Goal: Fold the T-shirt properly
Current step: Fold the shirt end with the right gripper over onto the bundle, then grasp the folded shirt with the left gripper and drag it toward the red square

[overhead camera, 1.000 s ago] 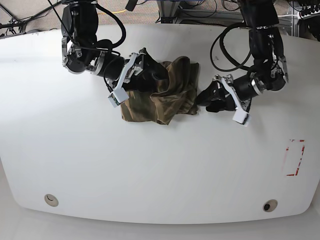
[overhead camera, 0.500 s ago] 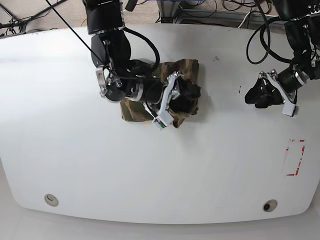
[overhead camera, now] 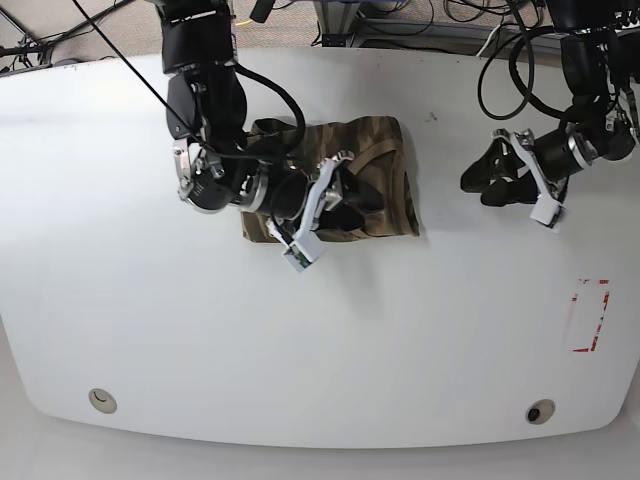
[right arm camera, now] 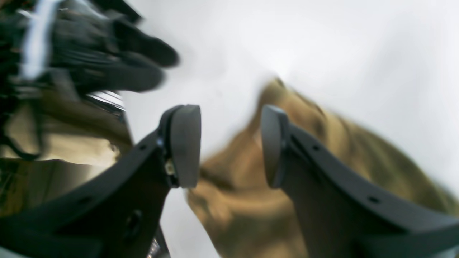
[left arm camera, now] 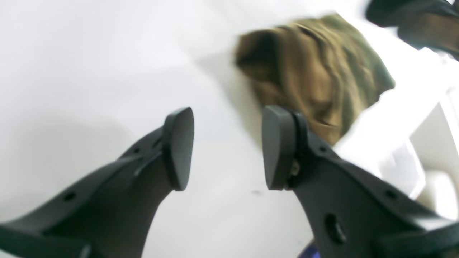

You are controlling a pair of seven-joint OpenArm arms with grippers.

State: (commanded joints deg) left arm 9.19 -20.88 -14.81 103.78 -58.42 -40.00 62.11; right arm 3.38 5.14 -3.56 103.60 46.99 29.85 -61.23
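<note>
Hovering pincers over a folded camouflage T-shirt on a white worktop.

Left wrist view: the left pincer (left arm camera: pixel 226 150) stands with its jaws moderately apart and nothing between them, above bare worktop (left arm camera: pixel 89 71); the T-shirt (left arm camera: pixel 315 79) lies beyond, blurred, with part of the other arm dark at the top right corner. Right wrist view: the right pincer (right arm camera: pixel 229 143) is likewise parted and empty, with the T-shirt (right arm camera: pixel 258 200) directly under and behind it; blurred black arm parts fill the upper left. Base view: the T-shirt (overhead camera: pixel 385 165) sits as a compact bundle at the upper middle of the worktop (overhead camera: pixel 320 340); the right pincer (overhead camera: pixel 340 195) and its arm cover the bundle's left half. The left pincer (overhead camera: pixel 480 178) hangs well apart to the cloth's right. A red-outlined marking (overhead camera: pixel 588 315) lies near the worktop's right edge, and cables trail behind its far edge.
</note>
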